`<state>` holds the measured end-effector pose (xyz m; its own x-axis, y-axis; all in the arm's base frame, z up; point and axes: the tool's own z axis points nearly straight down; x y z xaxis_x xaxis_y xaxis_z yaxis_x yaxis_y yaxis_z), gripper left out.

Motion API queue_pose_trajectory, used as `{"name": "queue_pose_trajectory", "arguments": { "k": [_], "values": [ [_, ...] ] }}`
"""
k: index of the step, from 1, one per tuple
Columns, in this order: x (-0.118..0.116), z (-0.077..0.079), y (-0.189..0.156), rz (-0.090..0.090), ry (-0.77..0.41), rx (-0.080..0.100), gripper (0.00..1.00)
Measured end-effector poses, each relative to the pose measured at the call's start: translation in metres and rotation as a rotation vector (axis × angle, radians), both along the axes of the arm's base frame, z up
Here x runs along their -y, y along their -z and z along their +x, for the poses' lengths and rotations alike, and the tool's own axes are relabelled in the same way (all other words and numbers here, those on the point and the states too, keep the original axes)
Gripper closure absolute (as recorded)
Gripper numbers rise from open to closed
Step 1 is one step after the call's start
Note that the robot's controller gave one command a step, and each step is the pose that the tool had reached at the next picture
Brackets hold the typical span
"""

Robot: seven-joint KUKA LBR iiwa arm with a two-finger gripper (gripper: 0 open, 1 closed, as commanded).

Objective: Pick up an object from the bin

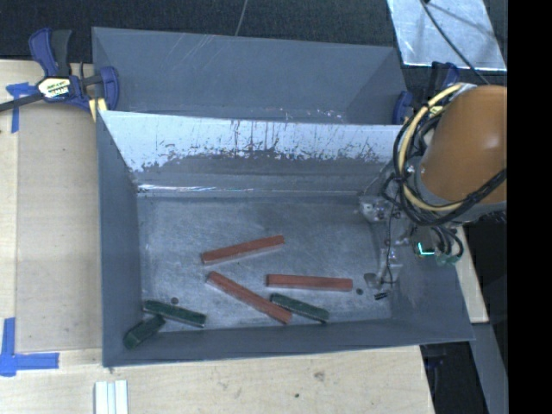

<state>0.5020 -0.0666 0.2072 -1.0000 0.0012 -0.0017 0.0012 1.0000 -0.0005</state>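
The claw [382, 285] hangs low at the right of the grey bin [259, 84], just beside a reddish-brown stick [309, 281]; its opening cannot be told.

A bin [119, 231] holds six loose sticks on its floor, all in the near half. The far stick [242, 249] lies nearest the middle. Near of it runs a slanted stick [248, 297], from far left to near right. Right of that lies the right stick [309, 281]. A short stick [299, 308] sits just near of it, against the slanted stick's end. The left stick [174, 314] and a corner piece [143, 331] meet in the near left corner. The claw [380, 288] hangs at the bin's right side, just right of the right stick.
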Motion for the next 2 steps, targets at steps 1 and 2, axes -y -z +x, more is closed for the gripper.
{"name": "queue_pose_trajectory", "arguments": {
  "k": [1,2],
  "values": [
    [0.0,0.001,-0.001,0.0,-0.001,0.002,0.0],
    [0.02,0.005,0.05,-0.001,-0.015,0.009,0.0]
  ]
}}
